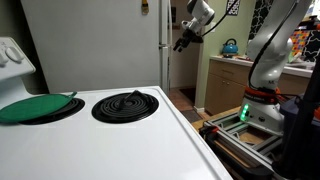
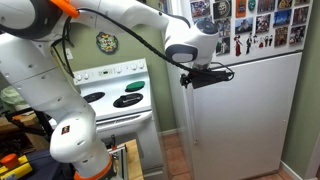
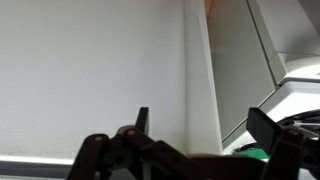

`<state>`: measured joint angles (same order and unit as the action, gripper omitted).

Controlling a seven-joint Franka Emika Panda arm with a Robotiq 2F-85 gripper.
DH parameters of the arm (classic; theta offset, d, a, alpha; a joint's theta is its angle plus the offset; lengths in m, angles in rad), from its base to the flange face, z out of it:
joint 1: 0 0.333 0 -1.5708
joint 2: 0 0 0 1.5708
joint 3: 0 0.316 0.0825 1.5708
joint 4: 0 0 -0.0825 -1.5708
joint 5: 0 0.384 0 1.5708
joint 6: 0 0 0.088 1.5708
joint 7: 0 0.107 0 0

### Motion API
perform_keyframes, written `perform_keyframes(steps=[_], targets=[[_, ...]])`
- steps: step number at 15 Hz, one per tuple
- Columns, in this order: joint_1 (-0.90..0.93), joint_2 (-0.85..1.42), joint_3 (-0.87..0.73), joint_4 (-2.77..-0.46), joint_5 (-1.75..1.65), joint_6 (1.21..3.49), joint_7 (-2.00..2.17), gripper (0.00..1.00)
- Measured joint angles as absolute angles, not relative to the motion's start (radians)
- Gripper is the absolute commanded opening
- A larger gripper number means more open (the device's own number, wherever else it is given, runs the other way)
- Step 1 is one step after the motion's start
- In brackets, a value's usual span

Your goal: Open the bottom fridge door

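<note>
Gripper (image 2: pixel 224 73) sits at the side edge of the bottom fridge door (image 2: pixel 250 120), just under the seam with the upper door (image 2: pixel 250 25) that carries the magnets. In the wrist view the fingers (image 3: pixel 141 122) are spread wide, released, and the door's vertical edge (image 3: pixel 200 80) runs up between them; we see no contact on either side. The door looks shut against the cabinet in an exterior view. The stove (image 2: pixel 115 92) stands just beside the fridge, with a green pad (image 1: pixel 35 108) on one burner.
</note>
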<state>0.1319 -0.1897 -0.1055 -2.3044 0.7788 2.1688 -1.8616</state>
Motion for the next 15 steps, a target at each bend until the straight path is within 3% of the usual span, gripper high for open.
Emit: perform_keyframes(steps=[15], targets=[[0.103,-0.136,-0.079,-2.301,0.988,2.089,-2.043,1.0]])
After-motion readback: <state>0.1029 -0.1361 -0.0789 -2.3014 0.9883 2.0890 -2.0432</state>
